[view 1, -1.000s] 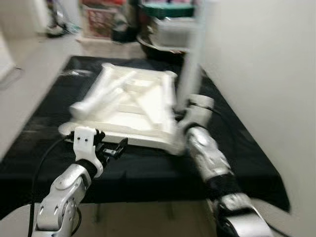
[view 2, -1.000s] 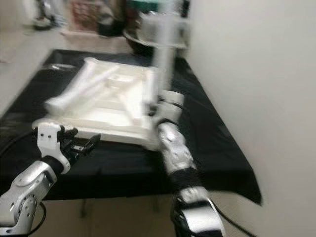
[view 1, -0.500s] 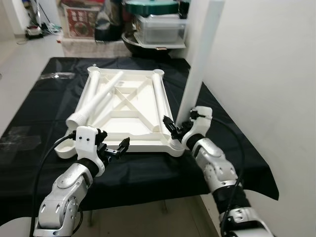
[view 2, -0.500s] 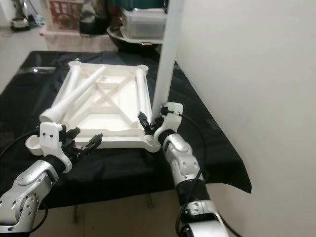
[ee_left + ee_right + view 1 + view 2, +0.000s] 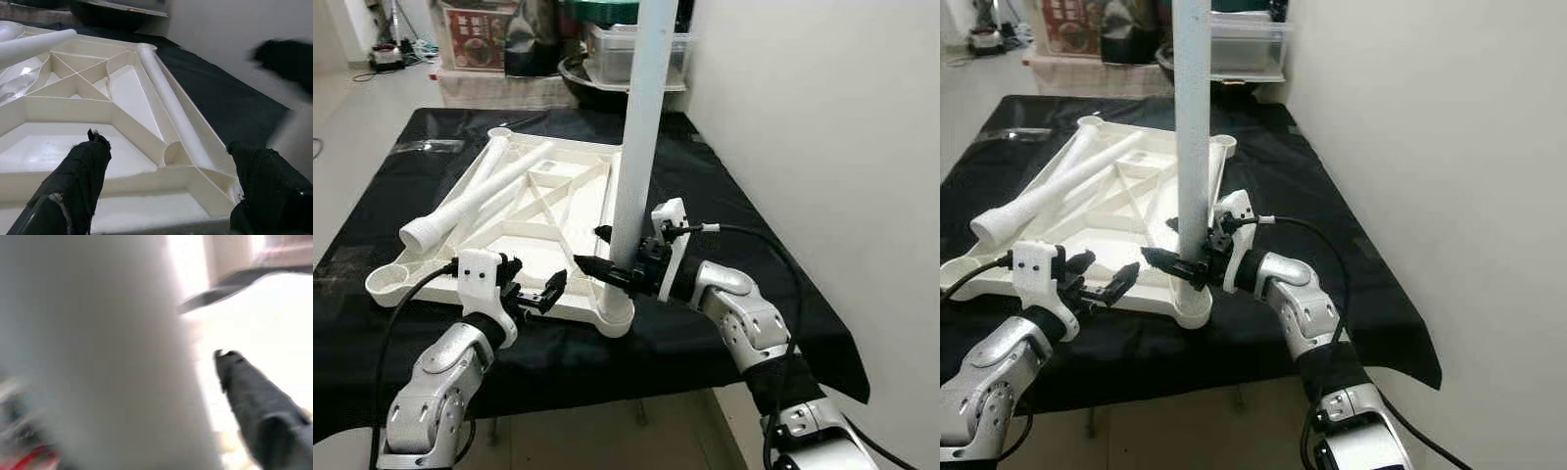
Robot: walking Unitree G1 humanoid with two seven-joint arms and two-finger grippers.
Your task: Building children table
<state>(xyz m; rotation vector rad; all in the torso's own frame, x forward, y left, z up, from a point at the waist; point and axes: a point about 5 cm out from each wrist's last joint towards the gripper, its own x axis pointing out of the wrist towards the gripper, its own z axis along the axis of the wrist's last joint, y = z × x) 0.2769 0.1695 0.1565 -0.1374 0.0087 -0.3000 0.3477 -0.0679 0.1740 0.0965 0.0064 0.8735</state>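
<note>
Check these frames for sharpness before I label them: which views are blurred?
Both eye views are sharp. Left wrist view: tabletop crisp, far right edge smeared. Right wrist view: badly blurred, upright leg a grey smear, background washed out beside one finger.

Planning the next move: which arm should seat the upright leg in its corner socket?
Right: the right gripper has its fingers around the upright leg above the corner socket; the left gripper hovers open beside the tabletop.

black cloth (image 5: 759, 245) drapes over the work surface, hanging off the near edge. white wall (image 5: 822, 117) on the right. behind: clear plastic bin (image 5: 612, 54) on a dark bowl (image 5: 582, 83), red-printed box (image 5: 470, 39), pale floor (image 5: 352, 117) at left
</note>
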